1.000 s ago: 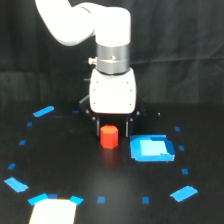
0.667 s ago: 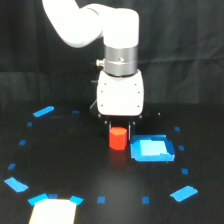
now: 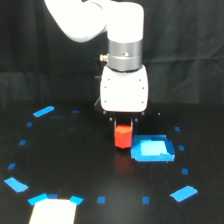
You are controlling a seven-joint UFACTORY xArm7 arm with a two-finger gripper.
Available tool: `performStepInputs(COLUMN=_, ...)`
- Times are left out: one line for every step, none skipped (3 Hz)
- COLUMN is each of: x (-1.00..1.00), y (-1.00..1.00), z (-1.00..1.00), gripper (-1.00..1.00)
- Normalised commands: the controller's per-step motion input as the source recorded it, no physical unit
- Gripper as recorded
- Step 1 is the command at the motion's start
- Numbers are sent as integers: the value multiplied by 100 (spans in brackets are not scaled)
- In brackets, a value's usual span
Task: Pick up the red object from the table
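Gripper [image 3: 123, 125], dark-fingered beneath a white housing, directly above the red object [image 3: 122, 137], its fingers meeting the block's top; they grip it, but how wide they stand cannot be told. The red object sits low over the table [image 3: 90, 170], just beside the blue square patch [image 3: 152, 149], on that patch's exterior-view left. Small blue tape marks ring the patch and block

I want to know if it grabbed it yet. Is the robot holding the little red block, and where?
Yes, it is holding it. The gripper sits right over the top of the red block, its fingers grip it, and the block is held low over the table.
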Motion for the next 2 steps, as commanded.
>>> performStepInputs(x=32, y=-46, z=100, gripper=-22)
performStepInputs(x=40, y=-71, z=79, gripper=-100)
